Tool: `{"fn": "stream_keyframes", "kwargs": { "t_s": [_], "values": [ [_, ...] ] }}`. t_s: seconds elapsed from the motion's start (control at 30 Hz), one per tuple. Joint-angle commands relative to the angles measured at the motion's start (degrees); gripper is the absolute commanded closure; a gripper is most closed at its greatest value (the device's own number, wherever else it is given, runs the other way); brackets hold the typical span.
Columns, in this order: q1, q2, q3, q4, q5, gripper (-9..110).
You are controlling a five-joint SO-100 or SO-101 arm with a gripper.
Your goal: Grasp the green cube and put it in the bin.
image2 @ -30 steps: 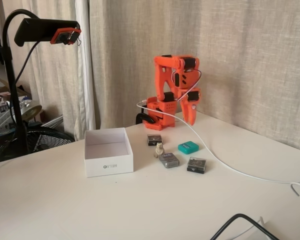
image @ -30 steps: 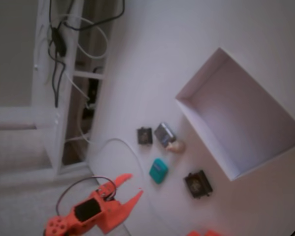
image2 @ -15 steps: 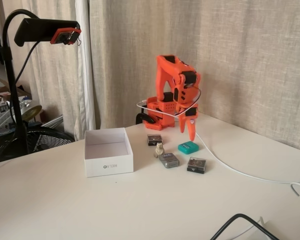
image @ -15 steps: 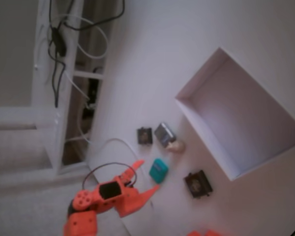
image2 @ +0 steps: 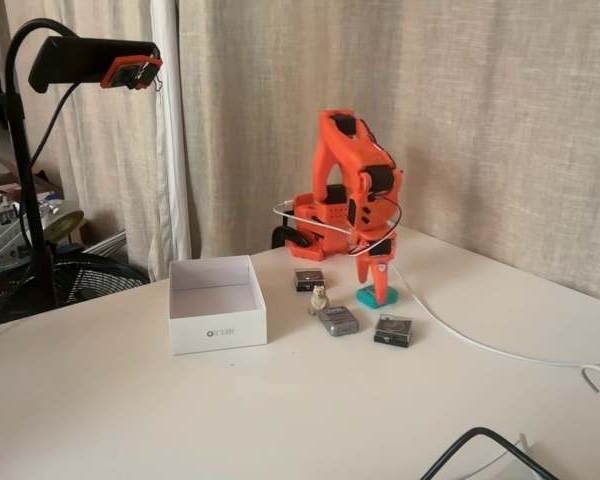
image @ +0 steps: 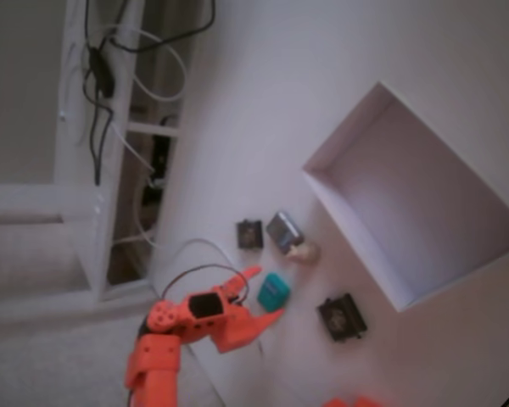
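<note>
Both fixed views are showing the green cube (image: 274, 292) (image2: 367, 298) lying on the white table (image: 263, 110) (image2: 280, 400), with the orange gripper (image: 267, 293) (image2: 376, 296) positioned at it. The jaws are being held wide apart, 1 finger (image: 243, 276) on the cube's far-left side and the other (image: 267, 318) at its near edge; whether contact is being made cannot be told. 2 dark blocks (image: 249, 233) (image: 341, 316), a grey block (image: 283, 230) and a small pale figure (image: 304, 251) are lying near the cube. The bin (image: 416, 203) (image2: 216, 302) is standing well apart from it, to the right in one fixed view and to the left in the other. A white cable (image2: 480, 345) is trailing across the table.
</note>
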Motion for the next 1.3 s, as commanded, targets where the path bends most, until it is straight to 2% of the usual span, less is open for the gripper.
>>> {"fn": "stream_keyframes", "kwargs": {
  "t_s": [0.0,0.33,0.93,1.03,1.27],
  "values": [
    [-0.18,-0.26,-2.29,-0.62,0.09,67],
    [-3.43,-0.88,-0.18,-3.60,0.09,67],
    [-3.08,-2.29,4.04,-6.94,0.09,71],
    [-3.08,-2.20,4.04,-6.86,0.18,83],
    [-2.90,-2.02,4.04,-7.21,0.18,93]
  ]
}}
